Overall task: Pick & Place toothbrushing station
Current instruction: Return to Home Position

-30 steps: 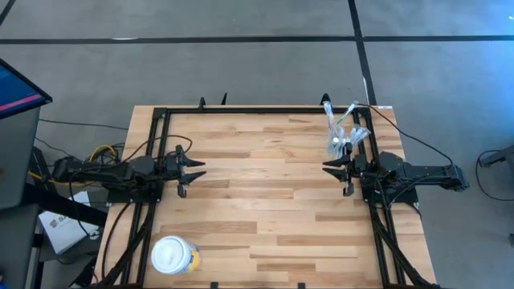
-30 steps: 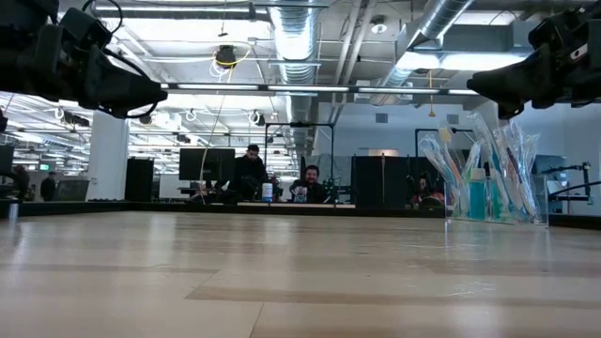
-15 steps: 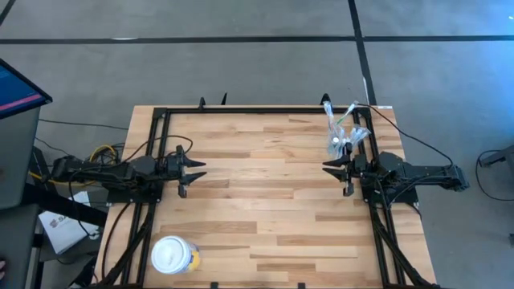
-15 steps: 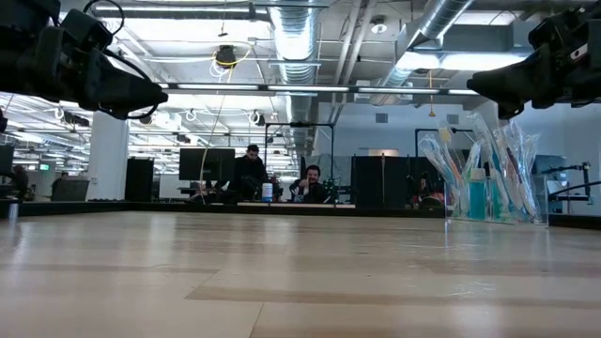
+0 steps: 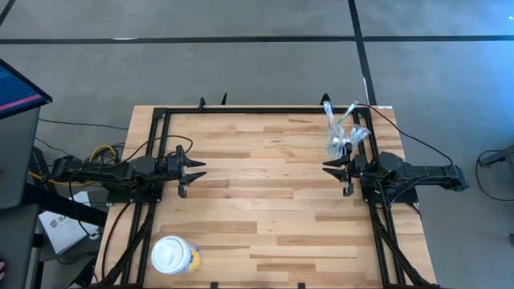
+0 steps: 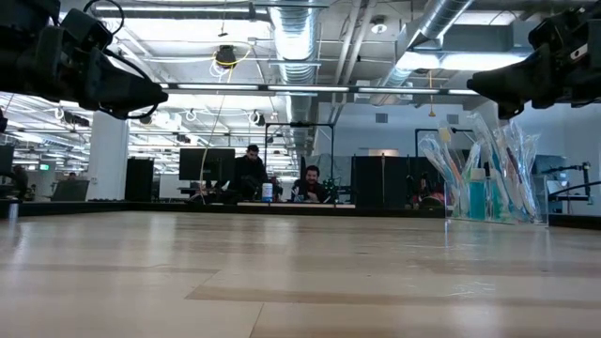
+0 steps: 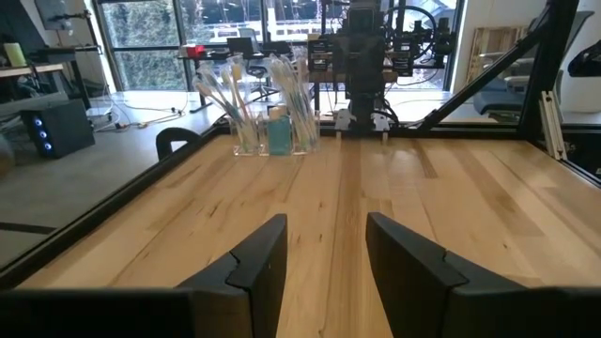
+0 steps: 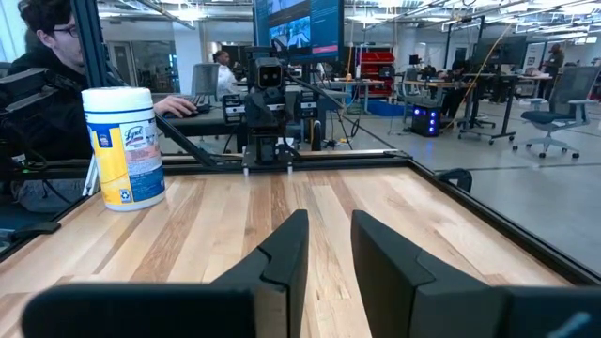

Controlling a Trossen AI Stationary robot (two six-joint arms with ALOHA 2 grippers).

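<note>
While both arms hang over the table (image 5: 265, 209) sides, left gripper (image 5: 191, 177) & right gripper (image 5: 337, 177) are parted, empty. Clear organizer (image 5: 344, 138) w/ toothbrushes (image 6: 441, 164), blue tube (image 6: 477, 195) stands just beside right gripper.

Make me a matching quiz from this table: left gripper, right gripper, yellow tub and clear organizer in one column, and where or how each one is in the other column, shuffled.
1. left gripper
2. right gripper
3. yellow tub
4. clear organizer

A. holds toothbrushes and a blue tube
B. open, empty, close to the clear organizer
C. white-lidded, near a table corner on the left arm's side
D. open, empty, far across from the clear organizer

Pairs: 1-D, 2-B, 3-C, 4-A.
</note>
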